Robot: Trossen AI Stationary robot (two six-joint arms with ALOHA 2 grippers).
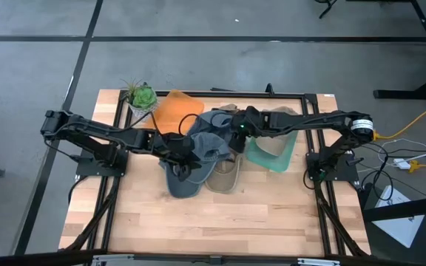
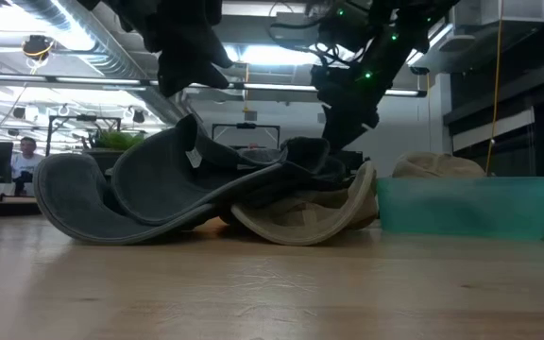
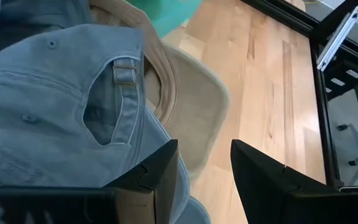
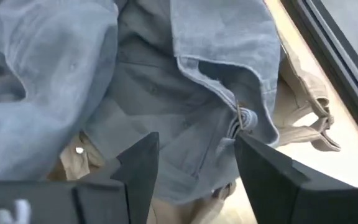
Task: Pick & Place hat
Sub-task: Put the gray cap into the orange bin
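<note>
A grey-blue denim cap (image 1: 198, 151) (image 2: 159, 189) lies in the middle of the table. It partly rests on a beige cap (image 1: 226, 176) (image 2: 300, 217) whose brim sits on the wood. My left gripper (image 1: 182, 154) (image 3: 204, 177) hangs open above the denim cap's back strap side and is raised clear of it in the low view (image 2: 187, 47). My right gripper (image 1: 237, 135) (image 4: 196, 168) is open and points down, low over the denim cap's crown (image 4: 185, 93) (image 2: 343, 132). My right gripper stands open just over the denim cap's crown, coming from above. I cannot tell whether its fingertips touch the cloth, because the folds hide them.
A teal bin (image 1: 276, 151) (image 2: 461, 203) stands to the right of the caps with another beige hat (image 1: 279, 114) (image 2: 437, 165) in it. An orange cloth (image 1: 176, 109) and a potted plant (image 1: 140, 96) sit toward the far left. Bare wood lies along the near edge.
</note>
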